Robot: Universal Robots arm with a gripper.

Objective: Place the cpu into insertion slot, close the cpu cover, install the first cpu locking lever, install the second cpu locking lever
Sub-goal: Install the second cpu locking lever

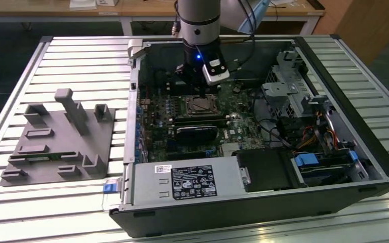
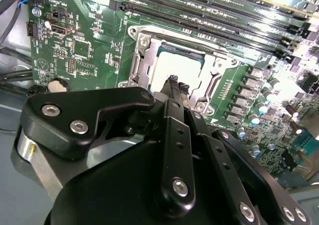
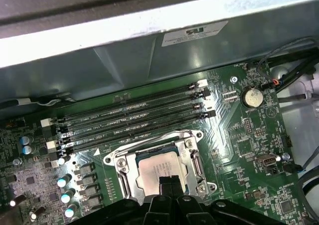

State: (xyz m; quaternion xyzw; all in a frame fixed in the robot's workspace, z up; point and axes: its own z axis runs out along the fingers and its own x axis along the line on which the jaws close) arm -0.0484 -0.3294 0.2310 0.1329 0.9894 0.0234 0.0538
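Observation:
The pale silver cpu lies flat in the insertion slot on the green motherboard. The cpu cover, a silver frame with a cut-out middle, lies down around the chip. Thin metal lever rods run along the socket's sides; I cannot tell whether they are latched. My gripper hangs straight over the socket, its black fingertips together just above the chip's edge, holding nothing.
Long memory slots lie beside the socket, with a coin battery further along. In the open case are a black heatsink, a labelled power supply box and a drive cage. A grey fixture stands on the slatted table.

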